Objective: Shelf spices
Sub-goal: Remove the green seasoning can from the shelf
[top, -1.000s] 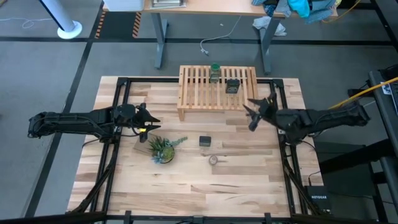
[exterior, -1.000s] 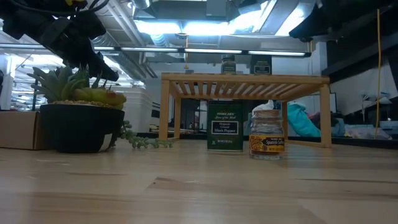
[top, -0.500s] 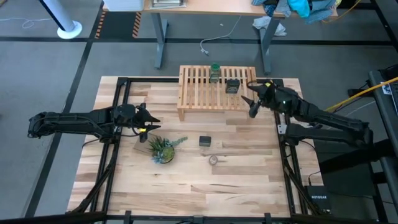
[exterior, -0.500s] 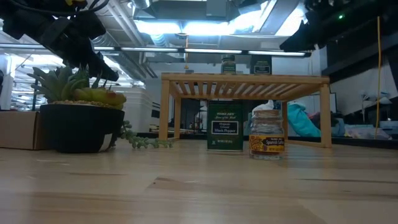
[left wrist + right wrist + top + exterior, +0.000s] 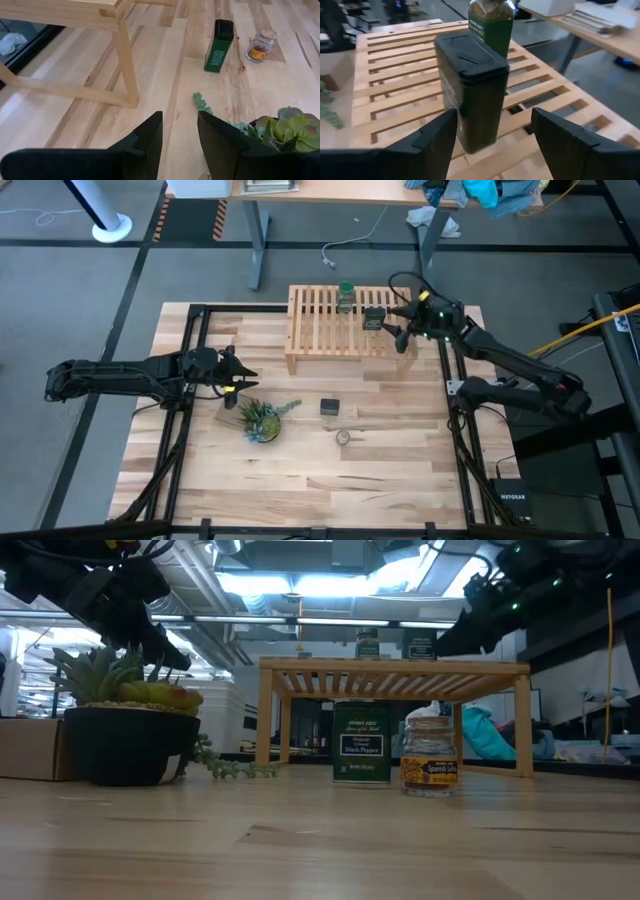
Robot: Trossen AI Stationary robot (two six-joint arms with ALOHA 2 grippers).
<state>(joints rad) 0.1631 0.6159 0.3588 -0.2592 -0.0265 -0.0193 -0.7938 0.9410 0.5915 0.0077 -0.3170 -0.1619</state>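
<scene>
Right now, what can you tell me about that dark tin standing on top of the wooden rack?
The dark tin is a tall, boxy, dark green container with a black flip-style lid. It stands upright on the slatted top of the light-wood shelf, near its right end, with a green-capped jar just behind it. The right gripper hovers close, its open fingers still just short of it.

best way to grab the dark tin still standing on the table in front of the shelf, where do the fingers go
Take the dark tin by its two broad flat faces, just under the cap, coming straight down from above. It stands upright and alone on the tabletop, with the small round jar and the plant apart from it, so a top-down approach looks unobstructed. The label faces probably give the pads most contact.
</scene>
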